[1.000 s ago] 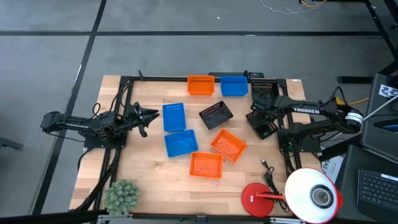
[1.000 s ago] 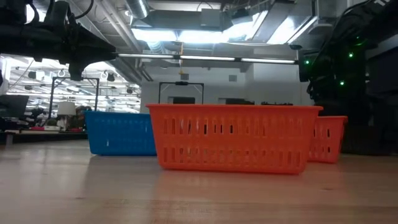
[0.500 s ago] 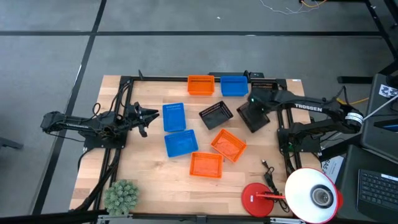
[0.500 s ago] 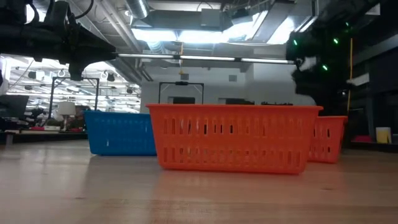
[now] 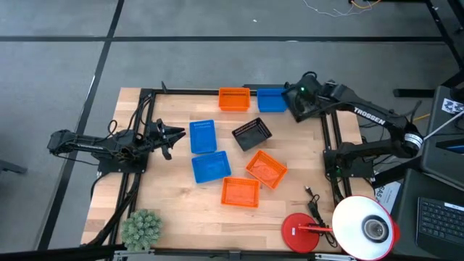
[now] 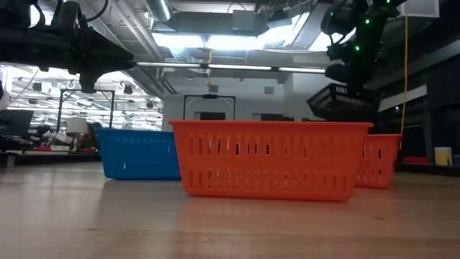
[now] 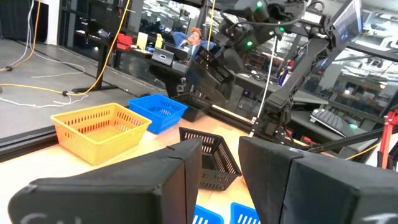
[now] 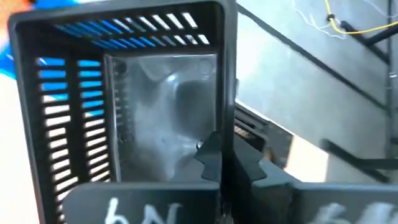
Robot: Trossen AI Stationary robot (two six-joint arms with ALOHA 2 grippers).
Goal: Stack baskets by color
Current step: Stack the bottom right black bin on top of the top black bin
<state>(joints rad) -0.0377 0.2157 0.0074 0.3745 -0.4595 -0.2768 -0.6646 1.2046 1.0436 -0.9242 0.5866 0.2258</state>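
Over bench far right corner, right gripper (image 5: 299,101) clamps black basket (image 8: 134,118) rim, lifted; left gripper (image 5: 168,135) open, idle near left edge; carry level, lower squarely into far right black basket.

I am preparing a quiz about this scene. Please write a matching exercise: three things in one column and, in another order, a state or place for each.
1. left gripper
2. right gripper
3. green fuzzy plant

A. shut on a raised black mesh plastic basket
B. on a corner of the wooden table, left arm's side
C. open, holding nothing

Pairs: 1-C, 2-A, 3-B
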